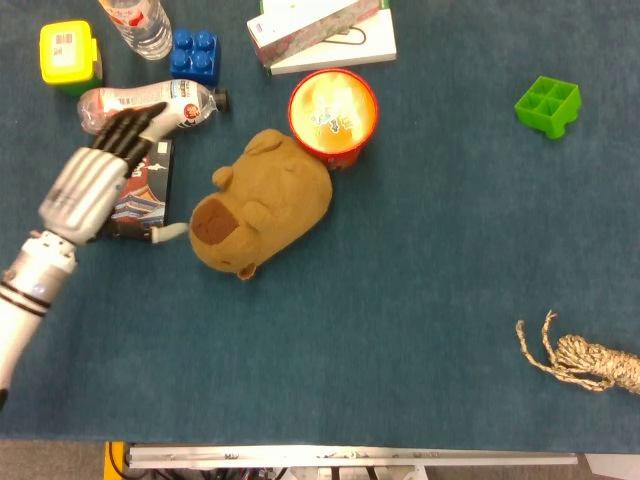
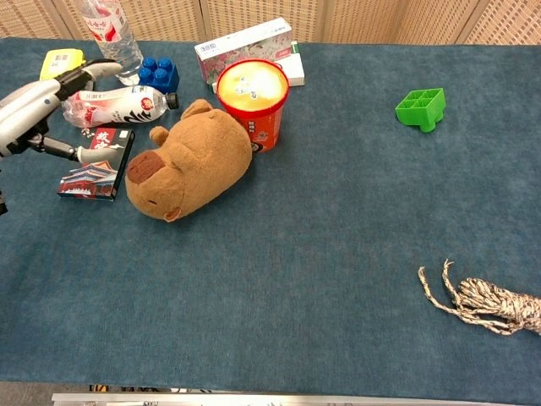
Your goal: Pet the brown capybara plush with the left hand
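The brown capybara plush point(image 1: 267, 204) point(image 2: 193, 163) lies on its side on the blue table, its dark snout toward the lower left. My left hand point(image 1: 95, 183) point(image 2: 40, 108) hovers to the left of it, above the dark card pack, fingers stretched out and apart, holding nothing. It does not touch the plush. My right hand is not in either view.
A red cup point(image 1: 332, 113) stands against the plush's back. Behind the left hand lie a crushed bottle point(image 1: 160, 103), a blue brick point(image 1: 194, 53), a yellow box point(image 1: 69, 52), an upright bottle point(image 1: 138, 24). A tissue box point(image 1: 318, 30), green tray point(image 1: 547, 105) and rope point(image 1: 588, 361) sit farther right.
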`<control>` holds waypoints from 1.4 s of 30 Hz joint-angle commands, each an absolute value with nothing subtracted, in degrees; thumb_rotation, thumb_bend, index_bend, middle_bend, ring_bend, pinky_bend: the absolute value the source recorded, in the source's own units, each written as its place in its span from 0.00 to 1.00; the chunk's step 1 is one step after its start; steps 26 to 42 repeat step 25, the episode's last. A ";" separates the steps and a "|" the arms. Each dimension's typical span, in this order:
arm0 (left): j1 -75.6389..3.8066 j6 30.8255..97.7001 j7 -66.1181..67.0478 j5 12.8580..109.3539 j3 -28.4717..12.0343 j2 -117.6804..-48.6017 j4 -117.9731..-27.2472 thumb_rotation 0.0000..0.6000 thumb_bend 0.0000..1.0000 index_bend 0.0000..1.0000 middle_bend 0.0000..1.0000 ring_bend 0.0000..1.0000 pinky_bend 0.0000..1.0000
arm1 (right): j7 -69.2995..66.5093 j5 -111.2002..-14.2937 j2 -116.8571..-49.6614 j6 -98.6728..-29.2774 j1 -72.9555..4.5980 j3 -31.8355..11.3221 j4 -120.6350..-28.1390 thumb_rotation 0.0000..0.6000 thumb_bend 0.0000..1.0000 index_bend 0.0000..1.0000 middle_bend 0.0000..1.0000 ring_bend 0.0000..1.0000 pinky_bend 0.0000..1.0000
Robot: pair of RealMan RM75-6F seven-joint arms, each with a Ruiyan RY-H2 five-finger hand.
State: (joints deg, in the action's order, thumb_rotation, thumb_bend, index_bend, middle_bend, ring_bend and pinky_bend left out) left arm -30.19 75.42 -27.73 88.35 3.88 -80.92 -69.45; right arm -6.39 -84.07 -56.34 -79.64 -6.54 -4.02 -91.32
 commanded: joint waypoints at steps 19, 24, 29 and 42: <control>-12.73 86.11 -11.50 79.12 2.68 -66.75 -91.11 1.00 0.07 0.00 0.00 0.00 0.00 | -7.19 -87.55 -57.49 -77.93 -8.76 -3.02 -91.26 1.00 0.19 0.27 0.34 0.19 0.20; -10.86 86.79 -10.92 80.32 3.07 -66.15 -91.52 1.00 0.07 0.00 0.00 0.00 0.00 | -6.95 -88.38 -57.68 -78.22 -9.11 -2.95 -91.39 1.00 0.19 0.27 0.34 0.19 0.20; -10.56 87.05 -10.48 80.73 3.01 -66.18 -91.60 1.00 0.07 0.00 0.00 0.00 0.00 | -6.71 -88.49 -57.70 -78.23 -9.17 -2.91 -91.50 1.00 0.19 0.27 0.34 0.19 0.20; -10.56 87.05 -10.48 80.73 3.01 -66.18 -91.60 1.00 0.07 0.00 0.00 0.00 0.00 | -6.71 -88.49 -57.70 -78.23 -9.17 -2.91 -91.50 1.00 0.19 0.27 0.34 0.19 0.20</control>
